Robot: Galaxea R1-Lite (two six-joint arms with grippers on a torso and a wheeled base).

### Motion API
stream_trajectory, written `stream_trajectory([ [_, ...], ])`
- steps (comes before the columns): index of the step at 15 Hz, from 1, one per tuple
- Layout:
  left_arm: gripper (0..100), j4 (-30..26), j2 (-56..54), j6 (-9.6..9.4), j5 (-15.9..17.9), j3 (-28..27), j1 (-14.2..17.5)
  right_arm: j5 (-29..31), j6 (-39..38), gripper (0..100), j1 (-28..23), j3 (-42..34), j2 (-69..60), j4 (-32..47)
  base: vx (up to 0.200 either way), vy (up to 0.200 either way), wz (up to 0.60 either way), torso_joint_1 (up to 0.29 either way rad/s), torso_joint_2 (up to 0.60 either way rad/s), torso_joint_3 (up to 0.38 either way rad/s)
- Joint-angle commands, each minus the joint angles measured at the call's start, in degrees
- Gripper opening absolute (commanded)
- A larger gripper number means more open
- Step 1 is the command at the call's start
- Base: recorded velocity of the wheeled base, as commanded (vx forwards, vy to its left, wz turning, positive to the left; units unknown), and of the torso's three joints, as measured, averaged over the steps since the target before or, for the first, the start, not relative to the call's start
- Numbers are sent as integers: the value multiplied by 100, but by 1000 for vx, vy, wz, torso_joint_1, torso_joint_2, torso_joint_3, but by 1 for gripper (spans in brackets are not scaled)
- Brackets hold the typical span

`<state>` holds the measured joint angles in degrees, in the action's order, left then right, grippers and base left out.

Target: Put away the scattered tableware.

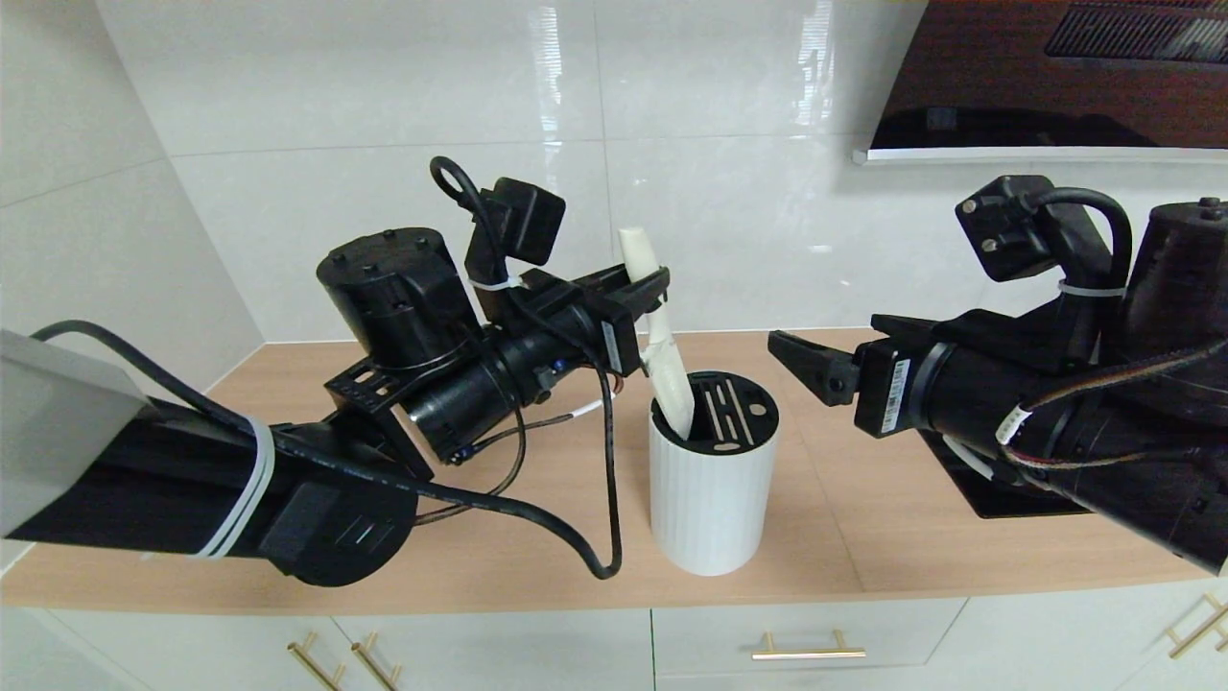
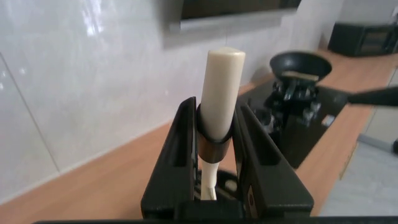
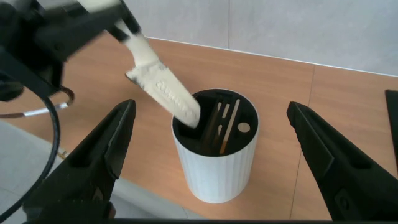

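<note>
White knife leans gripped by its handle in your left fingers, blade tip dipped into the holder on the table; your right fingers, at the holder's 2 o'clock, spread wide and hold nothing

Large opening of holder taken by knife; counter free around holder; hob at right.

Wooden worktop, backed by a white tiled wall. Black hob set into the worktop's right end; frying pan on its burner. Extractor hood mounted above. Dark box at the far right edge, possibly a microwave.
</note>
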<state>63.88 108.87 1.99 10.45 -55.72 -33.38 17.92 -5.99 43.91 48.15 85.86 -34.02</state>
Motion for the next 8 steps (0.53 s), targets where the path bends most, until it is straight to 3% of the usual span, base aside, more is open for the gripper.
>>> stream_trajectory([
  [1, 0, -25, 29, 3, -8, -9, -46, 1, 1, 100, 3, -16, 19, -8, 0, 0, 0, 0, 0, 0],
  [8, 0, -7, 363, 12, -8, -114, -318, 1, 1, 100, 3, -25, 27, -8, 0, 0, 0, 0, 0, 0],
])
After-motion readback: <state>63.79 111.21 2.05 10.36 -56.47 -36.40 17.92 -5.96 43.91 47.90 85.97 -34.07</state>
